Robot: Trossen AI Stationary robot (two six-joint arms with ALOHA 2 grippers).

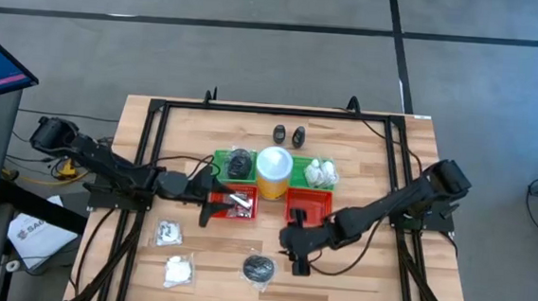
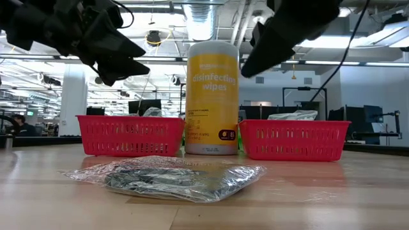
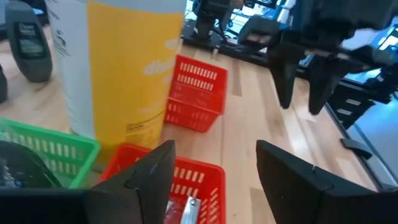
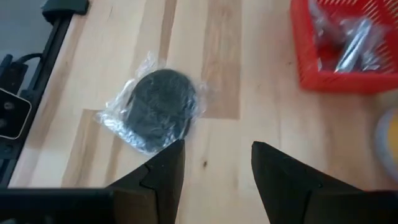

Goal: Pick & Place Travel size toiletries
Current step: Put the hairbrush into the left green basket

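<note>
A: Which step is judged to be in hand?

B: A pick is being set up, it would seem. The right gripper (image 1: 298,254) is held above the table (image 1: 365,271), its fingers apart and empty, just beside a dark grey round pad (image 1: 259,269) in clear wrap. In the right wrist view that pad (image 4: 160,109) is seen just past the fingertips, not yet between them.

A: And the left gripper?

B: The left gripper (image 1: 210,203) is placed at the left red tray (image 1: 220,202), fingers apart, with nothing seen in them. A silvery tube (image 3: 190,210) is seen lying in that tray below the fingers, so a drop-off there is judged finished.

A: Where are the other toiletries?

B: Two white lumpy packets (image 1: 177,272) lie on the table near the front left, two tiny black bottles (image 1: 288,134) stand at the back, and the green trays (image 1: 240,164) beside the yellow wipes cylinder (image 1: 273,171) are already partly filled.

A: What is called for next?

B: The right gripper would have to be carried over the pad, lowered, and closed on it. Slippery wrap is a likely risk.
</note>
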